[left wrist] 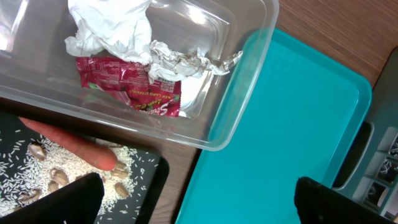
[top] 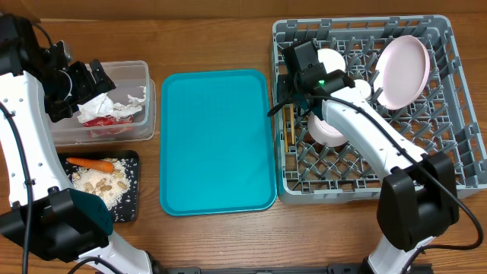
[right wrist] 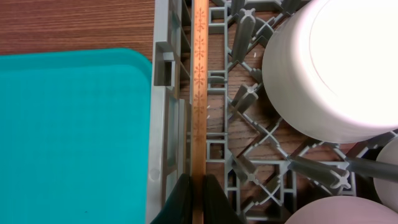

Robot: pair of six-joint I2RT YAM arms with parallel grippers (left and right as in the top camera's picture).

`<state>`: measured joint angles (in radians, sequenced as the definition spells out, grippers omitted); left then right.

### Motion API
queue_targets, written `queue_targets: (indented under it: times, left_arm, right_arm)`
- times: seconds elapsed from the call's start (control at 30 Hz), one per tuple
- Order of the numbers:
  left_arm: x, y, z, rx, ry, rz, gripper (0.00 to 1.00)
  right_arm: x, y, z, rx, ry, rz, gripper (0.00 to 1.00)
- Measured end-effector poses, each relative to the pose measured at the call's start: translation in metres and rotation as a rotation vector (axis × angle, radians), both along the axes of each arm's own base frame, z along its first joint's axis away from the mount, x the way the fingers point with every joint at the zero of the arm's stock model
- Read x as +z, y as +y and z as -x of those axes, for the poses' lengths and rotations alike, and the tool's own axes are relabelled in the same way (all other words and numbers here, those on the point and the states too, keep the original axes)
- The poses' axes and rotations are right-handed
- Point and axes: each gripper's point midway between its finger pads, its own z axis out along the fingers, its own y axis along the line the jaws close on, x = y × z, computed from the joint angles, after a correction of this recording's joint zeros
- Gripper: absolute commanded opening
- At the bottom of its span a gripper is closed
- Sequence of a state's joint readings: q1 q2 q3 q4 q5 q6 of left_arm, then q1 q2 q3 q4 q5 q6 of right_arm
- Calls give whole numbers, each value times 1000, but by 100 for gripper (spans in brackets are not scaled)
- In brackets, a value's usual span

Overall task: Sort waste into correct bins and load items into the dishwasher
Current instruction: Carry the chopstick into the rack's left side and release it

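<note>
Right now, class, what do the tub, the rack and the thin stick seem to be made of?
Tub: clear glossy plastic; it is see-through, with shiny highlights on its wall. Rack: matt grey moulded plastic, with lattice walls and pegs. Stick: probably wood or bamboo, tan with a small repeated pattern; patterned plastic is possible.

- Dish rack [top: 456,144] at right, plate [top: 403,72] in it.
- Large tray [top: 217,141] centre, beside rack.
- Tub [top: 141,72] upper left holds wrapper [top: 106,119], napkin [top: 129,103].
- Shallow tray [top: 131,194] lower left holds carrot [top: 90,163].
</note>
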<state>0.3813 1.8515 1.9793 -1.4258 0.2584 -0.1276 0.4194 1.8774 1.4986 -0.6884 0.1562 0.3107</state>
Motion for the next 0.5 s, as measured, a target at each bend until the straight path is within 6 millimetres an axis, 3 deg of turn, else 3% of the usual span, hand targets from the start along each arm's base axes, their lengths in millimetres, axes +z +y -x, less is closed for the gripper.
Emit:
queue_targets:
  times: [0.27, 0.5]
  left_arm:
    - [0, 0, 0, 0, 0, 0, 100]
    - [0, 0, 0, 0, 0, 0, 100]
  right_arm:
    - [0, 2, -4, -2, -13, -8, 4]
    - [-26, 2, -4, -2, 38, 15, 5]
